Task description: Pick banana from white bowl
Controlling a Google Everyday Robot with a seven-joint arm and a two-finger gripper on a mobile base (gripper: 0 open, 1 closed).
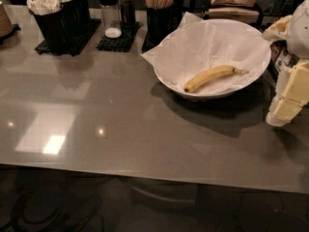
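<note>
A curved yellow banana (213, 76) lies inside the wide white bowl (169, 79), on crinkled white paper, stem tip pointing right. The bowl stands on the grey table toward the back right. My gripper (286, 108), with pale yellow blocky fingers, hangs at the right edge of the camera view, just to the right of the bowl and above its rim level, apart from the banana. It holds nothing that I can see.
Along the back stand black holders with white utensils (53, 16) and wooden sticks (159, 13), and salt and pepper shakers (111, 13) on black mats. A brown napkin box (234, 4) sits behind the bowl. The grey table (96, 124) ends at its front edge below.
</note>
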